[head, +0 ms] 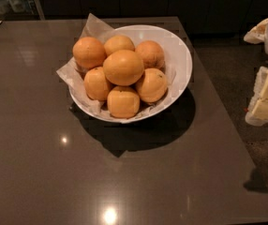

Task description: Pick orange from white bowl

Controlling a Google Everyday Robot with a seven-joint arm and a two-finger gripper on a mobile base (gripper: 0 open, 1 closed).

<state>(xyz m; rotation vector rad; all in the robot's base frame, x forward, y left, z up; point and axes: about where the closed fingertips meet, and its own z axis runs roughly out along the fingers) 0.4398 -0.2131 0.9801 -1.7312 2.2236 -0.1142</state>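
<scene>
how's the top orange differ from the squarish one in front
The top orange is larger, smooth and oval; the front orange is smaller and squarish. The top orange rests on the others; the front orange sits low at the white bowl's rim. Both are yellow-orange. The pincer hangs right of the table.

The one camera looks down on the worktop (40, 163) from above its near side, pitched steeply forward. It faces the far edge, which runs across close to the top of the view, with dark cabinets (138, 1) beyond. It stands fairly near, so the worktop fills most of the view and the bowl (181, 64) sits a little above and left of the middle. A strip of floor (227, 69) shows along the right. There the tool (265, 100) hangs off the worktop's right side, partly cut by the border.
</scene>
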